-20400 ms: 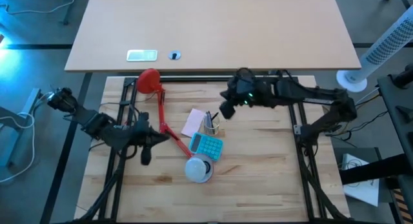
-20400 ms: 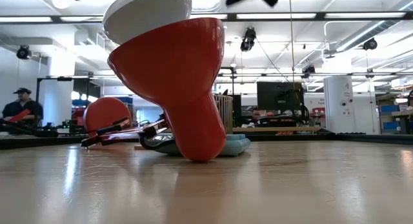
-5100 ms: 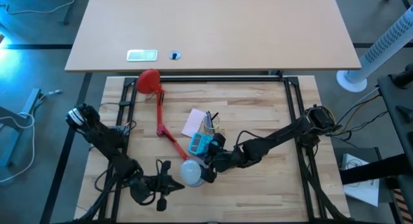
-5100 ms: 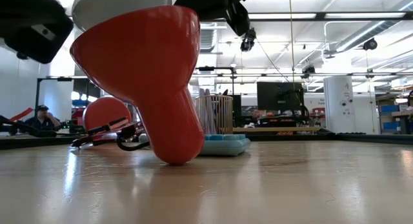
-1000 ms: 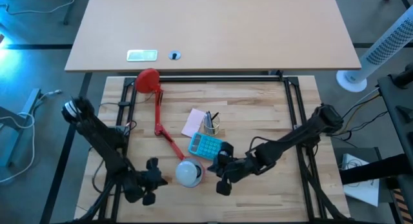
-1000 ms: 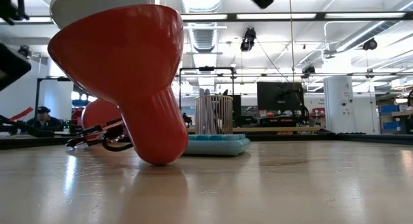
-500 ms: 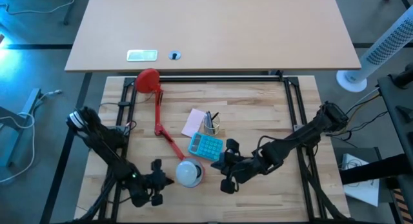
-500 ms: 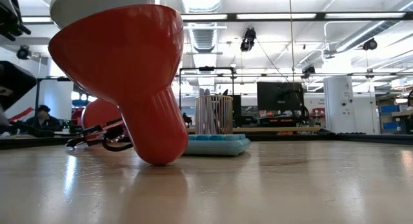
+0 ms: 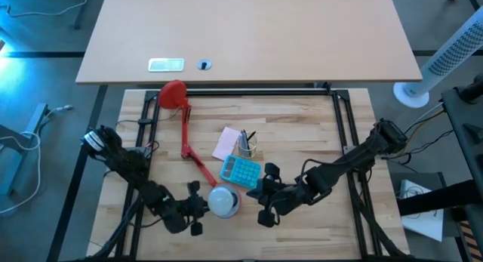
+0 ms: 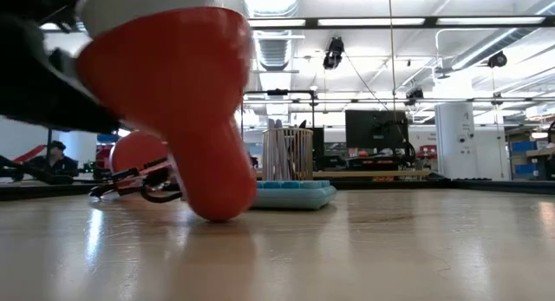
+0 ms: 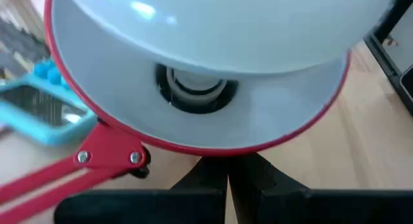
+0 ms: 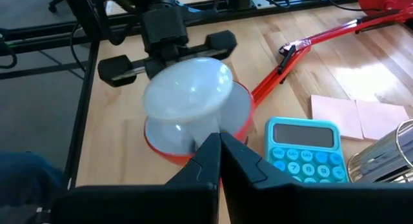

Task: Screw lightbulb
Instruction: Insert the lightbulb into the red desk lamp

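The white lightbulb (image 12: pixel 187 88) stands dome-up in the socket of the red lamp shade (image 12: pixel 242 111), which lies on the table near its front edge, mouth upward. The left wrist view shows the bulb's neck (image 11: pixel 193 88) in the socket, under the dome (image 11: pixel 226 24). My left gripper (image 9: pixel 198 208) is shut, its tips (image 11: pixel 227 169) at the shade's left side. My right gripper (image 9: pixel 253 194) is shut too and points at the shade from the right (image 12: pixel 218 141). My left gripper's shut fingertips stand against the outside of the shade just under its red rim (image 11: pixel 219 153), coming level from the table's left. The shade rests on the table with the bulb in it. My right gripper's tips are close to the shade's right side; whether they touch, I cannot tell.
A teal calculator (image 9: pixel 240 170), a mesh pen cup (image 9: pixel 246 146) and pink notes (image 9: pixel 226 141) lie just beyond the shade. The lamp's red arm (image 9: pixel 198 160) runs back to its round base (image 9: pixel 173 94). A person (image 10: pixel 54 158) sits in the room behind.
My left gripper has gone toward the table's right edge, up to the shade's left side. In the low view the shade has shifted slightly and shows blurred. My right gripper drew a little back from the shade, then kept still.
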Controlling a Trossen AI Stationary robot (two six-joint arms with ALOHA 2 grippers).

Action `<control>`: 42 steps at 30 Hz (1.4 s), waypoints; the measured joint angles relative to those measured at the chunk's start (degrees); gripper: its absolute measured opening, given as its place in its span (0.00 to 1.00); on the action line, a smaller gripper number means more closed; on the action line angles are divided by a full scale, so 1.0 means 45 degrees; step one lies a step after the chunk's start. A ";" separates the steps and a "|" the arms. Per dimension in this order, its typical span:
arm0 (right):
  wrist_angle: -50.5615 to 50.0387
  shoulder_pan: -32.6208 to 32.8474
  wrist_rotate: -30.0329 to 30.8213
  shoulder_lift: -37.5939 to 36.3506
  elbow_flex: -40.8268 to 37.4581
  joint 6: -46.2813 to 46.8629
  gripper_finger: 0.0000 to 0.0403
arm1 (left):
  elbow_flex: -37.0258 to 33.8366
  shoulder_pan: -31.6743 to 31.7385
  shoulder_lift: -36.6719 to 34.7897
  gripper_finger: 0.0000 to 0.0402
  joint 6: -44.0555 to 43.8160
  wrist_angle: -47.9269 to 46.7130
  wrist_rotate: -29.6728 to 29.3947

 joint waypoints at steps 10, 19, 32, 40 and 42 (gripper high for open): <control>-0.0018 0.0397 0.0656 0.0000 -0.0005 0.0197 0.00 | -0.0005 0.2115 0.0063 0.00 0.3149 0.1890 0.1745; -0.1362 0.0491 0.0890 0.0000 -0.0020 0.1344 0.00 | 0.0000 0.2176 -0.0665 0.00 0.2388 -0.0783 0.3303; -0.1020 0.0427 0.1858 0.0000 -0.0102 0.1347 0.00 | 0.0001 0.1075 -0.2615 0.00 0.0823 -0.3737 0.3223; 0.0811 0.0415 0.1894 0.0477 -0.0117 0.0046 0.00 | 0.0005 -0.0067 -0.3115 0.00 0.0585 -0.2250 0.2541; 0.1221 0.0339 0.1886 0.0724 -0.0117 -0.0439 0.00 | 0.0005 -0.0415 -0.2974 0.00 0.0572 -0.1547 0.2436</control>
